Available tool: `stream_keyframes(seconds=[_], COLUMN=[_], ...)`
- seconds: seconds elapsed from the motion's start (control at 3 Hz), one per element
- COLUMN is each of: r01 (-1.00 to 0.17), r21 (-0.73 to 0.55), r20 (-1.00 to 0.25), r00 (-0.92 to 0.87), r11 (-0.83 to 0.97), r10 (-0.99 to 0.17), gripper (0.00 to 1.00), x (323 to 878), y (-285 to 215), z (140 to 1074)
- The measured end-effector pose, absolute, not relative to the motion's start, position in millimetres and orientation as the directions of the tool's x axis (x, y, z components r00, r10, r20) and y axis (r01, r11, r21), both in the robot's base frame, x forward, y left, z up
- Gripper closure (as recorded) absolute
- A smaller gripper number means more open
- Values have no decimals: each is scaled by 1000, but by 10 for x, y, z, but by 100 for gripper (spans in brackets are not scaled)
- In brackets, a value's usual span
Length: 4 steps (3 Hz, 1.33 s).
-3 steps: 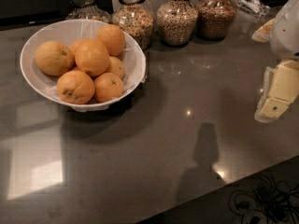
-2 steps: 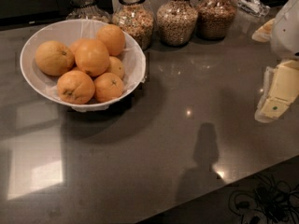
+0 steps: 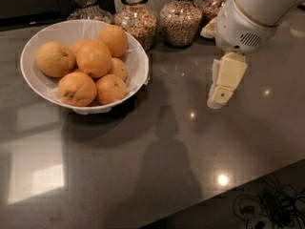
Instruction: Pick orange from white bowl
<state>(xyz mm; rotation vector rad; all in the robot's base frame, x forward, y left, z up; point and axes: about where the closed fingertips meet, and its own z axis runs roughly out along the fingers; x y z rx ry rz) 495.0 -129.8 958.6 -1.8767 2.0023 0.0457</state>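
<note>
Glossy counter (image 3: 143, 175); smooth white bowl (image 3: 86, 26); plastic gripper (image 3: 218, 97) above counter

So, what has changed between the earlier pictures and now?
The gripper moved in from the picture's right edge toward the white bowl. It now hangs over the dark counter, apart from the bowl. No orange has been taken. The oranges, the bowl and the glass jars stayed where they were.

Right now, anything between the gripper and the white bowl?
No. The camera view shows only bare countertop between the gripper, hanging at right, and the white bowl.
</note>
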Motion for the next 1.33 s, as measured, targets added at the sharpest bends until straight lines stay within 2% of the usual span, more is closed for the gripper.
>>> stream_keyframes(seconds=[0.67,1.33], r01=[-968,-940], r21=[-243,-315], r20=[-352,-453], r00=[23,273], r11=[68,-134], r10=[-936,-849], gripper=[0,0], x=[5044,5442], y=[-1106,-175], z=[9553,9614])
